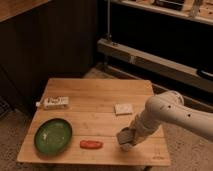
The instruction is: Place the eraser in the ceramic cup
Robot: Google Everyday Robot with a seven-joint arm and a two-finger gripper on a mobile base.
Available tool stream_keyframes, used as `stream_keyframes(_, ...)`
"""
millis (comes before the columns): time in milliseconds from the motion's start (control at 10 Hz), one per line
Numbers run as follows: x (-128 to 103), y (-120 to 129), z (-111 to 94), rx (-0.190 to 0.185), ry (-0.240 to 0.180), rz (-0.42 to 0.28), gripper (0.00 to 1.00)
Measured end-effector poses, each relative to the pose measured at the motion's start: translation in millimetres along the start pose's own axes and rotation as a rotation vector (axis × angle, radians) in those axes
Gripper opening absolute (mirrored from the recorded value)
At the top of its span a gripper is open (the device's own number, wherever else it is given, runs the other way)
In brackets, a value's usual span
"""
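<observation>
Camera view: gripper (126, 139) low over wooden table's (100, 90) front right; open or closed, impossible to tell.
Read nothing on the pale package (55, 103); glimpsed what looked like the small whitish ceramic cup (127, 147) just under gripper, mostly hidden.

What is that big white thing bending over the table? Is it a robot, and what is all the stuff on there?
Yes, the white thing is a robot's arm. One camera looks down at a wooden table from above and in front. At the arm's tip is its gripper, a hand with two fingers, down low near the table's front right part. I cannot tell whether it holds anything. On the table lie a green plate, a small red-orange object, a flat pale square piece, and a white tube or packet at the left edge. I cannot see a cup in this picture.
</observation>
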Motion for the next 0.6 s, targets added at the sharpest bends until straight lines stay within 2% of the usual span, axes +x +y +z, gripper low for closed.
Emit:
stream_keyframes(200,-0.4,-0.2,0.8,0.000,-0.001,-0.002,0.26)
stream_keyframes(300,0.1,0.0,1.2,0.000,-0.001,-0.002,0.30)
stream_keyframes(600,0.2,-0.2,2.1,0.000,-0.001,-0.003,0.30)
